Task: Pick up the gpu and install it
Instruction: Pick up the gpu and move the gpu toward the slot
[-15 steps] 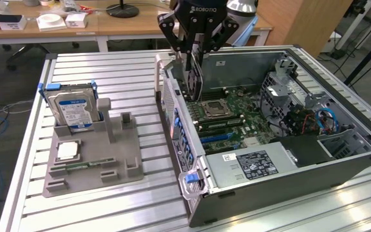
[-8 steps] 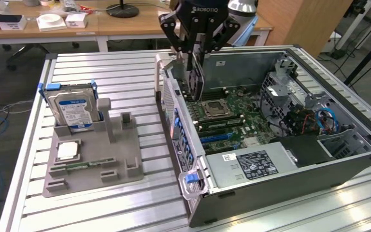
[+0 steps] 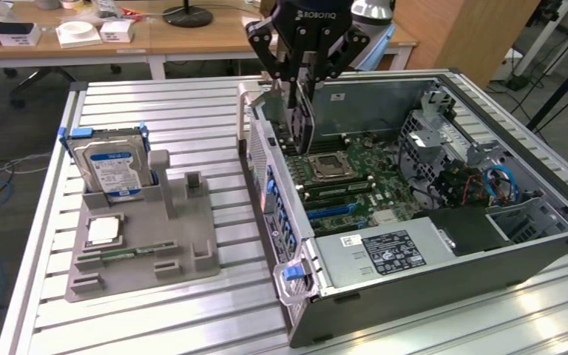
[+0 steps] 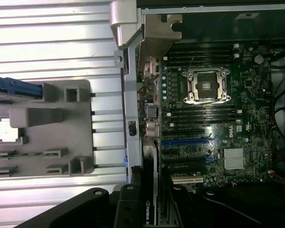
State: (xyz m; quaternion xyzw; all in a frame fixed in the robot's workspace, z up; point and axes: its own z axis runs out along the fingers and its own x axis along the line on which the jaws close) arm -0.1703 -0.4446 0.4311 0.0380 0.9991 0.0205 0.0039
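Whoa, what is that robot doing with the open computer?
The robot arm's pincer is gripping the gpu, a flat dark card, and holding it on edge over the motherboard inside the open computer case. The card does not look plugged in yet. Beside the case, a hard drive stands in a grey holder on the table.

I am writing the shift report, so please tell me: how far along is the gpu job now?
Done: the gpu is picked up. In hand: the gripper is shut on it and holds it upright over the open case, near the rear wall. Left: the card hangs above the motherboard and does not look seated in any slot yet.
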